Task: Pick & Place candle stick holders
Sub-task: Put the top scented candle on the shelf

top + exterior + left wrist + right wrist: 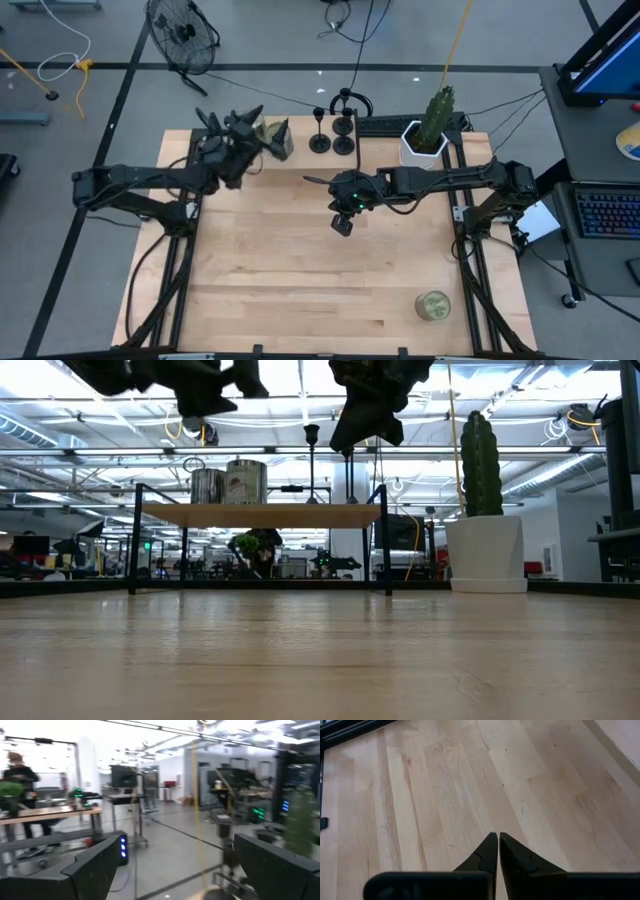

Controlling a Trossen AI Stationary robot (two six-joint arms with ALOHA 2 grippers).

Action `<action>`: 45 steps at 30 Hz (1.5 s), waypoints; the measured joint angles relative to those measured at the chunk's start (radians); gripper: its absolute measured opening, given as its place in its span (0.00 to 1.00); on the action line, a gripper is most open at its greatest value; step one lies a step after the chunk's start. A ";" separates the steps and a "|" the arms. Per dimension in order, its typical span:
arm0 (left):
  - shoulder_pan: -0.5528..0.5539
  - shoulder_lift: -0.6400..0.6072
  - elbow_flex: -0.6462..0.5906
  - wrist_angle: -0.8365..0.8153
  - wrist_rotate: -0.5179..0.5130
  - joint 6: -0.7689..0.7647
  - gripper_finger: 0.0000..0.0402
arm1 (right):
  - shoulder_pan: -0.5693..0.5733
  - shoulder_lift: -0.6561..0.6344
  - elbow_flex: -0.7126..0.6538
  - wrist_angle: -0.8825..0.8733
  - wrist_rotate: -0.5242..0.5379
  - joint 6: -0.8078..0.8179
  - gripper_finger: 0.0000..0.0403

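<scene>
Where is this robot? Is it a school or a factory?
Probably a robotics lab or workshop: metal-framed workbenches fill the big room, a black floor fan stands nearby, and a lit computer keyboard sits beside the wooden table.

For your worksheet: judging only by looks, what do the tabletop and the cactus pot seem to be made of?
Tabletop: pale wood, probably joined planks with a smooth matte finish; grain lines and board seams show.
Cactus pot: smooth white, perhaps ceramic or plastic; its even, faintly glossy surface leaves that open.

Wooden counter (300, 280) carried a cactus (437, 115) in a white pot (420, 148) at the far right edge. Round greenish lid-like item (433, 305) sat near the front right corner. Floor fan (182, 30) stood beyond.
</scene>
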 joint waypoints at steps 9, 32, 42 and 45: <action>-0.133 -0.106 -0.002 -0.303 -0.036 -0.135 0.98 | 0.000 0.000 0.000 0.000 0.000 -0.019 0.03; -0.283 -0.062 -0.003 -0.708 -0.148 -0.498 0.55 | 0.002 0.000 0.000 0.000 0.000 -0.019 0.03; -0.215 0.036 -0.003 -0.640 -0.214 -0.496 0.32 | 0.002 0.000 0.000 0.008 0.000 -0.015 0.03; -0.199 0.053 -0.003 -0.622 -0.200 -0.496 0.29 | 0.002 0.000 0.000 0.008 0.000 -0.015 0.03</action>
